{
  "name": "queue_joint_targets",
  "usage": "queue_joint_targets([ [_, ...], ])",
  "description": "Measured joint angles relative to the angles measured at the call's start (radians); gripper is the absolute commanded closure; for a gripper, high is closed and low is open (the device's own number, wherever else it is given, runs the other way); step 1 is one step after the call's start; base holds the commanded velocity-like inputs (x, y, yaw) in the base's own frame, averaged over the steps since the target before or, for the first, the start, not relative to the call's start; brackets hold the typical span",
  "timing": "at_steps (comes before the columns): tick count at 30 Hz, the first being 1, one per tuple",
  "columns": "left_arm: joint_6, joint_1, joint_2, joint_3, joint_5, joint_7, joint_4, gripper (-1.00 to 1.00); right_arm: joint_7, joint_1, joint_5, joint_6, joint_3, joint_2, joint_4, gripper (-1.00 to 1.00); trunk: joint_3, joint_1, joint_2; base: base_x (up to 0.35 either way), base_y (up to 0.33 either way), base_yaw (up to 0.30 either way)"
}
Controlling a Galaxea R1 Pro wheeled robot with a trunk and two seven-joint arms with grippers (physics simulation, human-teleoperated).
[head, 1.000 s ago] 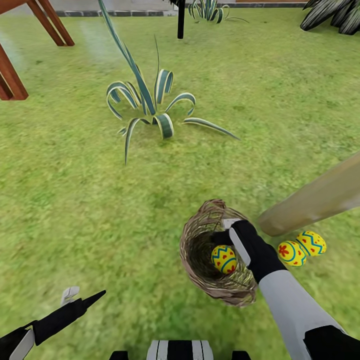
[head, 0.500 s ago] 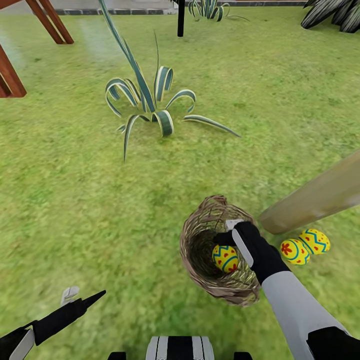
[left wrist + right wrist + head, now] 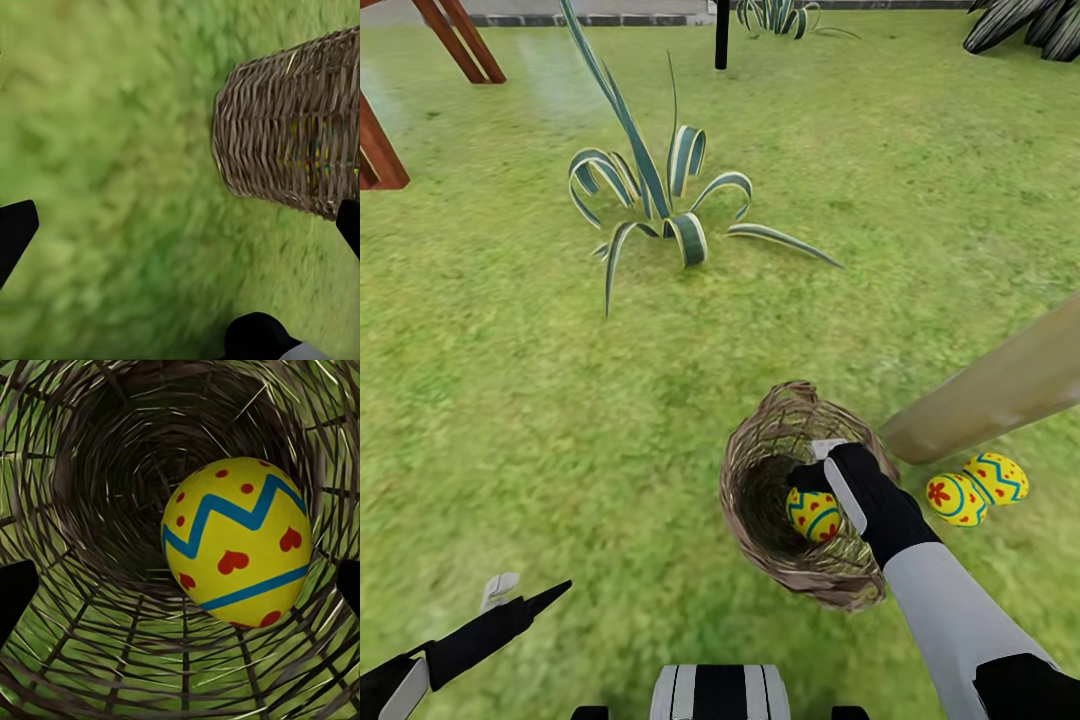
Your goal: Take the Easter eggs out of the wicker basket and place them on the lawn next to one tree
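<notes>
The wicker basket (image 3: 760,470) lies tilted on the lawn (image 3: 560,400), and its woven side shows in the left wrist view (image 3: 285,142). One Easter egg (image 3: 813,514) rests inside it; up close it is yellow with blue zigzags and red hearts (image 3: 236,544). My right gripper (image 3: 812,480) reaches into the basket mouth, open, with dark fingertips (image 3: 15,592) wide on either side of the egg and not touching it. Two more eggs (image 3: 957,498) (image 3: 1000,477) lie on the grass at the foot of the pale tree trunk (image 3: 1000,390). My left gripper (image 3: 525,592) hovers open over grass.
A striped spiky plant (image 3: 655,210) grows on the lawn beyond the basket. Brown wooden furniture legs (image 3: 380,150) stand at the far left, a thin dark trunk (image 3: 722,40) at the back and dark foliage (image 3: 1025,25) at the far right.
The whole view has shifted slightly, so the head camera moved. My right gripper stays in the basket by the egg. The left arm has not moved.
</notes>
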Motion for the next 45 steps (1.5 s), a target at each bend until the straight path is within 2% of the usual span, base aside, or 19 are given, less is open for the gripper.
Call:
queue_joint_targets([
  [5, 0.0, 0.0, 0.001, 0.0, 0.0, 0.0, 0.0, -1.0, 0.0, 0.005, 0.001, -0.002, -0.001, -0.003, 0.0, -1.0, -0.016, 0.019, -0.035, 0.0, 0.0, 0.0],
  [9, 0.0, 0.0, 0.001, 0.0, 0.0, 0.0, 0.0, -1.0, 0.0, 0.006, 0.0, -0.003, 0.0, -0.039, 0.0, -1.0, -0.028, 0.035, -0.063, 0.0, 0.0, 0.0],
  [13, 0.0, 0.0, 0.0, 0.0, 0.0, 0.0, 0.0, -1.0, 0.0, 0.006, -0.001, -0.003, -0.001, -0.052, 0.0, -1.0, -0.041, 0.05, -0.091, 0.0, 0.0, 0.0],
  [45, 0.0, 0.0, 0.001, 0.0, 0.0, -0.001, 0.0, -1.0, 0.001, 0.006, -0.002, -0.003, 0.0, -0.055, 0.0, -1.0, -0.141, 0.173, -0.315, 0.0, 0.0, 0.0],
])
